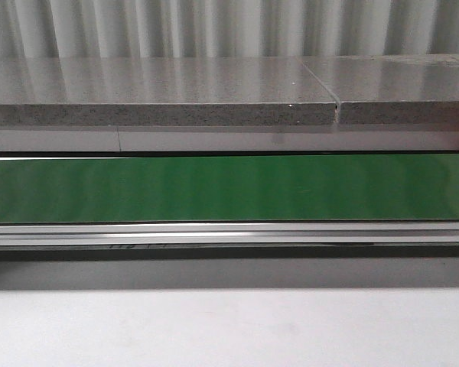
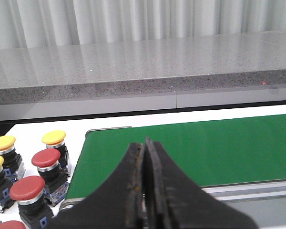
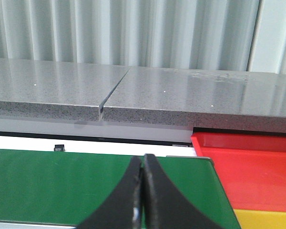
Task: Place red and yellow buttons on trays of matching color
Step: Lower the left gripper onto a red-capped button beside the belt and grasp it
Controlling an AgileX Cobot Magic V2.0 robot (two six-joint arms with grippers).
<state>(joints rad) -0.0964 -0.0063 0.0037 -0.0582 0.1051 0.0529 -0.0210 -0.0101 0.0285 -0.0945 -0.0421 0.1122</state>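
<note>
Green belt: smooth matte conveyor belt (image 1: 229, 187), metal rail along its near edge.
Shelf: speckled grey stone shelf (image 1: 161, 95), at 12 o'clock beyond belt.
Buttons: I count three yellow buttons (image 2: 54, 137) and three red buttons (image 2: 45, 158), domed caps, black bases, beside belt's end.
Trays: glossy red tray (image 3: 248, 162); yellow tray (image 3: 267, 219) touching it.
Left gripper (image 2: 144, 157): I see fingers pressed together, empty.
Right gripper (image 3: 143, 171): closed, empty.
</note>
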